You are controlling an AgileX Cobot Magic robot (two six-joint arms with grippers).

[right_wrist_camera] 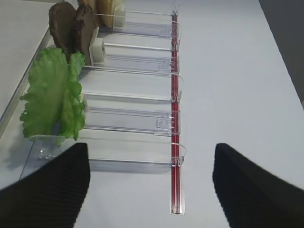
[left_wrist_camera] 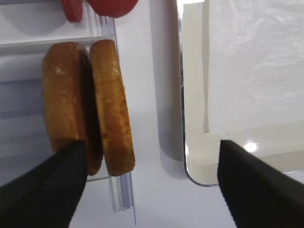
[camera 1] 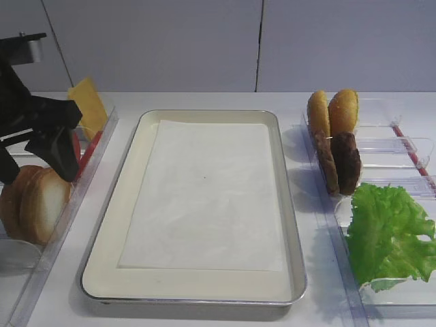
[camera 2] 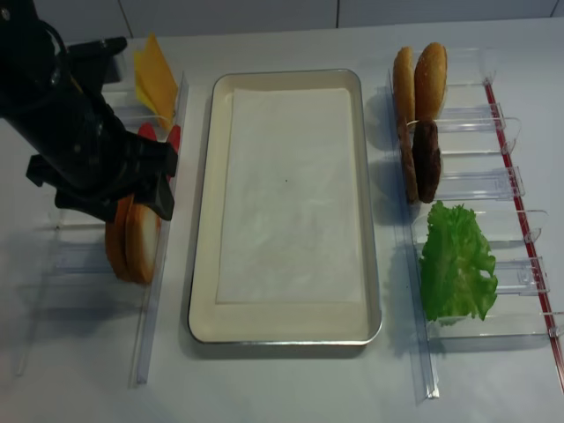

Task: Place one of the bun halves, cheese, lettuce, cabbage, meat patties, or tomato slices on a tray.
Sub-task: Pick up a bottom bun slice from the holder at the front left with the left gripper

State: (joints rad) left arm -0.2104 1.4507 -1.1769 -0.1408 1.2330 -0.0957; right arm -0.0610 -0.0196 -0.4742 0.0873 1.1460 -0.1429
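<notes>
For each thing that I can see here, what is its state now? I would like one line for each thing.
tray: nothing on its paper liner.
left gripper: open, above the bun halves, holding nothing.
right gripper: open, holding nothing.
bun halves: two, on edge in the left holder.
cheese: leaning upright in the left holder.
tomato slices: on edge, beyond the bun halves.
meat patties: on edge in the right holder.
lettuce: in the right holder.

Left arm (camera 2: pixel 66 132): matte black throughout, blocky angular housings, bulky wrist section.
Left gripper (left_wrist_camera: pixel 152 185): two broad black fingers (left_wrist_camera: pixel 40 190), wedge-shaped, finely ribbed dark faces.
Right gripper (right_wrist_camera: pixel 149 190): two black fingers (right_wrist_camera: pixel 47 194), finely ribbed surface, rounded tips.
Top of left arm: small dark grey box-shaped part (camera 1: pixel 26 46).
</notes>
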